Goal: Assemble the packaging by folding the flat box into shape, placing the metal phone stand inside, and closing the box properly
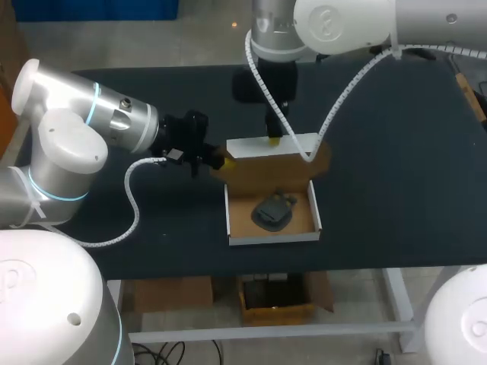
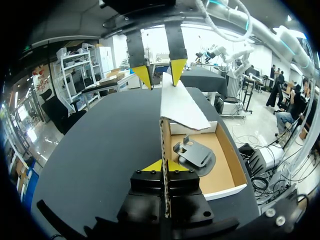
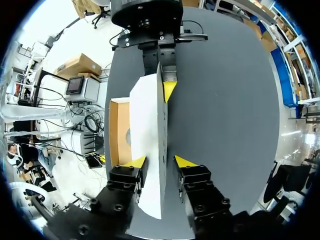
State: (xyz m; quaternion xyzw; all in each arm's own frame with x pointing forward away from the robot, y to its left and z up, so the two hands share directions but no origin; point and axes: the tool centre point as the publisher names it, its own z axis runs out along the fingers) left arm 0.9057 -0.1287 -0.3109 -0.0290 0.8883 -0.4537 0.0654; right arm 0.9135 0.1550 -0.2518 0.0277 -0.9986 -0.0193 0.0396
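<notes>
The black bench (image 1: 396,190) carried an open cardboard box (image 1: 242,219) near the middle of its front edge, with its white lid (image 1: 251,147) raised at the back. The left pincer (image 2: 165,165) pinched the edge of the raised lid, while the right pincer (image 3: 160,161) stood spread around the lid. The metal phone stand (image 1: 274,211) lay inside the box.

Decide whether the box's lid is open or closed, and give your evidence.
Open: the lid stands raised, and the phone stand shows inside the box.
</notes>
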